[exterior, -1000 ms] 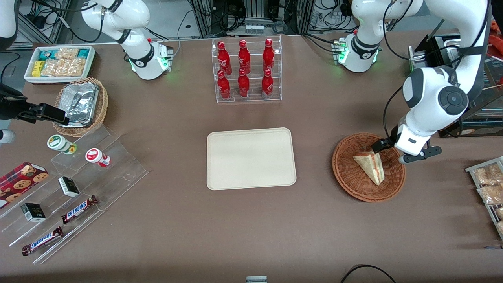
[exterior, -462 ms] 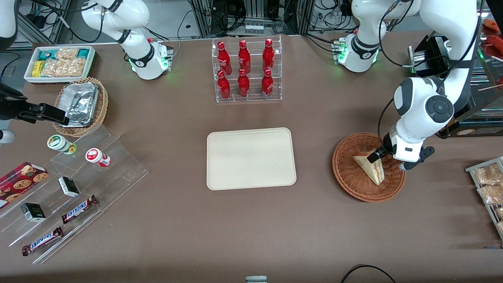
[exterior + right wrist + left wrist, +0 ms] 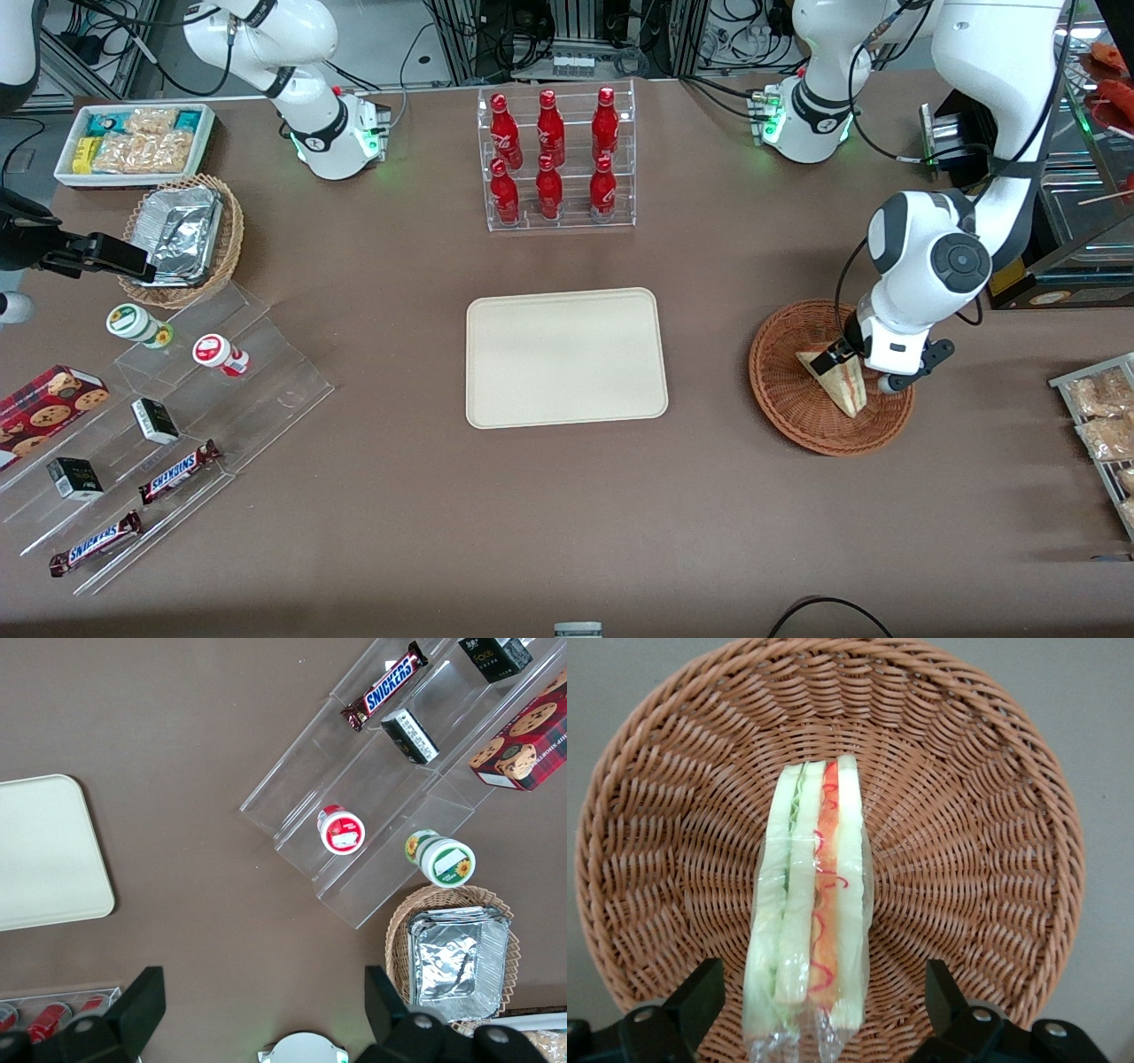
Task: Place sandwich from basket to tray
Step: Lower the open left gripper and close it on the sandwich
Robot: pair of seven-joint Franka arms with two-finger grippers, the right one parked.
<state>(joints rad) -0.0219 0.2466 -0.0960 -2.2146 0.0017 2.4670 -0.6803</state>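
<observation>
Sandwich (image 3: 840, 383) lying in the basket (image 3: 788, 403) at right of centre in the front frame, a plastic-wrapped wedge with its point toward the lower edge of the frame and red and green filling along the cut side. Same sandwich (image 3: 808, 921) standing on edge in the wrist view, bread slices upright, green layer on one flank and red on the other, wicker weave of the basket (image 3: 992, 842) all around it. Gripper (image 3: 852, 365) low over the basket, directly above the wide end of the sandwich; fingers spread apart, one fingertip (image 3: 700, 992) on each flank of the wedge, neither touching it, nothing held. Tray (image 3: 567, 356) bare at the middle of the front frame, well apart from the basket, toward the parked arm's end. Rack of red bottles (image 3: 554, 159) in the upper centre, farther from the front camera than the tray. Tan basket of foil containers (image 3: 182, 239) at upper left, clear stepped stand with snack bars (image 3: 173, 472) at lower left
</observation>
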